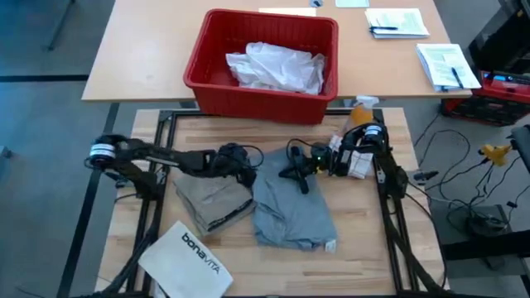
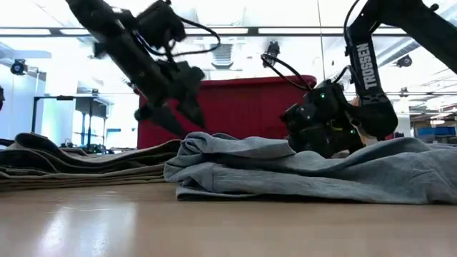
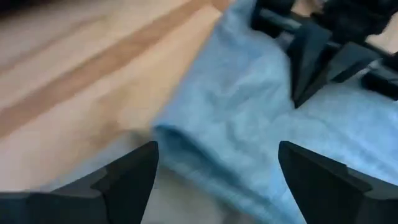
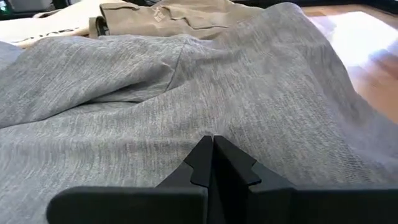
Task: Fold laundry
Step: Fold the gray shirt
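Rumpled grey T-shirt (image 1: 291, 211), loosely folded

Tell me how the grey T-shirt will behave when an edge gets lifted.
Probably floppy: the grey T-shirt lies in soft folds and wrinkles, so a lifted edge should droop and drag the rest. Likely light, being thin knit cloth. It may slide on the smooth wooden table.

Matt grey knit T-shirt (image 4: 186, 106), khaki woven cloth (image 1: 211, 199), smooth glossy wooden table (image 2: 214, 228).
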Tool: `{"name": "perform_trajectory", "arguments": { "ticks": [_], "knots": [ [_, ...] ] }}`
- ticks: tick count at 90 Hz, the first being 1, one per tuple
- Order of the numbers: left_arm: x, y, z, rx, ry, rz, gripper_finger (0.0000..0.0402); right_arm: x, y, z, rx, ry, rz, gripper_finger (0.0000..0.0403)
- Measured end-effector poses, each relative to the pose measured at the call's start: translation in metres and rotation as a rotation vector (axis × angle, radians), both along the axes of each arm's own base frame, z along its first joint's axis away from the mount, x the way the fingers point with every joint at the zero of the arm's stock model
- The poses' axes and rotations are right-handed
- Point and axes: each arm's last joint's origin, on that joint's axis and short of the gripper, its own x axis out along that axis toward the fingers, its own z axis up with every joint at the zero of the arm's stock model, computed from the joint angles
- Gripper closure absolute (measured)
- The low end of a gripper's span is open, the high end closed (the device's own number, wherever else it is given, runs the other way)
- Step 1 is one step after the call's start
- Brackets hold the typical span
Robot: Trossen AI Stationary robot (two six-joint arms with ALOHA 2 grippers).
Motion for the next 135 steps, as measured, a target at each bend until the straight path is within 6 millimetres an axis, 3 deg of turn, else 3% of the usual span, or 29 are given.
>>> {"name": "perform_trajectory", "arguments": {
  "ticks": [11,21,36,49,57,66,77,90,110,135],
  "knots": [
    [-0.02,0.001,0.02,0.045,0.01,0.082,0.0086,0.0,-0.001,0.003,0.023,-0.003,-0.015,0.0403],
    [-0.03,0.0,0.038,0.033,-0.083,0.126,0.0086,-0.001,-0.001,0.015,0.107,-0.011,-0.013,0.0403],
    [-0.037,-0.008,0.056,-0.021,-0.2,0.116,0.0086,-0.003,0.002,0.058,0.191,-0.097,-0.019,0.0393],
    [-0.034,-0.015,0.054,-0.053,-0.196,0.054,0.0086,-0.005,0.01,0.089,0.209,-0.051,-0.003,0.0332],
    [-0.029,-0.018,0.047,-0.07,-0.142,-0.064,0.0086,-0.001,0.03,0.107,0.233,-0.013,0.057,0.0273],
    [-0.021,-0.019,0.035,-0.033,-0.057,-0.177,0.0086,0.004,0.067,0.119,0.145,0.07,0.101,0.0214],
    [-0.013,-0.02,0.029,0.049,-0.012,-0.329,0.0086,0.012,0.108,0.128,-0.01,0.176,-0.084,0.0181],
    [-0.011,-0.02,0.027,0.095,0.01,-0.443,0.0086,0.022,0.141,0.141,0.081,0.191,-0.25,0.0158],
    [-0.016,-0.023,0.015,0.005,-0.254,-0.6,0.0088,0.056,0.171,0.131,0.127,0.244,-0.233,0.0139],
    [-0.032,-0.024,-0.001,-0.028,-0.286,-0.619,0.0089,0.097,0.177,0.095,0.068,0.363,-0.346,0.0189]
  ]
}}
